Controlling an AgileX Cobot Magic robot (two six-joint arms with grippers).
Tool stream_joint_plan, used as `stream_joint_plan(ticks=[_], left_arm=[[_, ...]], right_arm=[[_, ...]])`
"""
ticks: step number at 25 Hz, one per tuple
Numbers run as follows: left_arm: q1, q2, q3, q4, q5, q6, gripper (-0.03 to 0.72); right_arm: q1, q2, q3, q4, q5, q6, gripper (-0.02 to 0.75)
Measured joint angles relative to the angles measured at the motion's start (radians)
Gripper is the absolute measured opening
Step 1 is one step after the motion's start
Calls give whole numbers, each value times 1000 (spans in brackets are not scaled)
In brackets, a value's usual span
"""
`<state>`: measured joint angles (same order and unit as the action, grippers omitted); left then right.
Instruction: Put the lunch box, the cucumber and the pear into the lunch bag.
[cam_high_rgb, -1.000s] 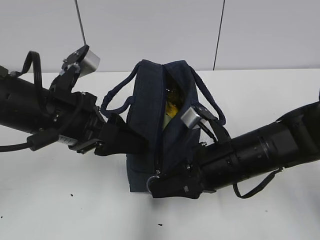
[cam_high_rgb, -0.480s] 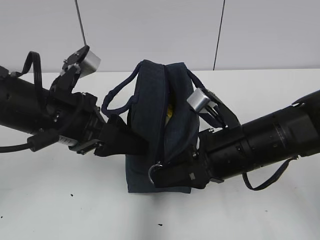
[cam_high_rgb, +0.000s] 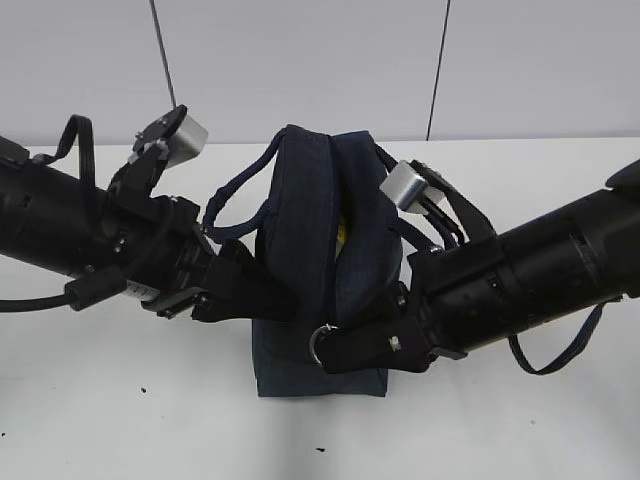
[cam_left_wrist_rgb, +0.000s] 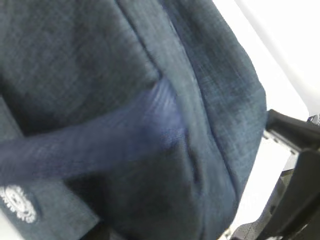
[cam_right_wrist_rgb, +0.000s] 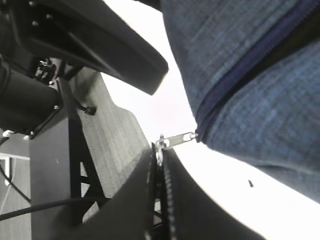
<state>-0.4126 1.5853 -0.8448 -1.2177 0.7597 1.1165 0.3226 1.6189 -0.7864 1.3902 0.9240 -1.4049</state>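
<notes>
The dark navy lunch bag (cam_high_rgb: 300, 230) stands upright mid-table and fills the left wrist view (cam_left_wrist_rgb: 215, 85). A yellow sliver, apparently the pear (cam_high_rgb: 342, 233), shows in the narrow zipper gap. The lunch box and cucumber are hidden. My left gripper (cam_high_rgb: 280, 295) presses into the bag's left side, apparently pinching its fabric; its fingers do not show in the left wrist view. My right gripper (cam_high_rgb: 338, 352) is shut on the metal ring pull (cam_high_rgb: 322, 345) at the bag's front lower end. The right wrist view shows the fingers (cam_right_wrist_rgb: 150, 200) clamped together on the ring (cam_right_wrist_rgb: 160, 146).
The bag's padded handles loop out on the left (cam_high_rgb: 232, 200) and on the right over my right arm (cam_high_rgb: 440, 215). A handle strap (cam_left_wrist_rgb: 100, 140) crosses the left wrist view. The white tabletop (cam_high_rgb: 120, 410) runs back to a pale wall.
My right gripper has drawn the ring pull a little right and up. The zipper gap has narrowed, so less yellow shows. The left arm has shifted slightly, still against the bag.
</notes>
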Motion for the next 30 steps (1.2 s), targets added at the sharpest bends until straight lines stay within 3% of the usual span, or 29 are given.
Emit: stream_joint_plan(ticks=[12, 26, 30], left_arm=[[0, 0, 0, -1, -2, 0, 379], [0, 0, 0, -1, 3, 0, 358], [0, 0, 0, -1, 12, 3, 417]], right_arm=[[0, -63, -4, -182, -37, 181, 6], [0, -114, -101, -212, -100, 226, 6], [0, -114, -139, -213, -100, 233, 6]])
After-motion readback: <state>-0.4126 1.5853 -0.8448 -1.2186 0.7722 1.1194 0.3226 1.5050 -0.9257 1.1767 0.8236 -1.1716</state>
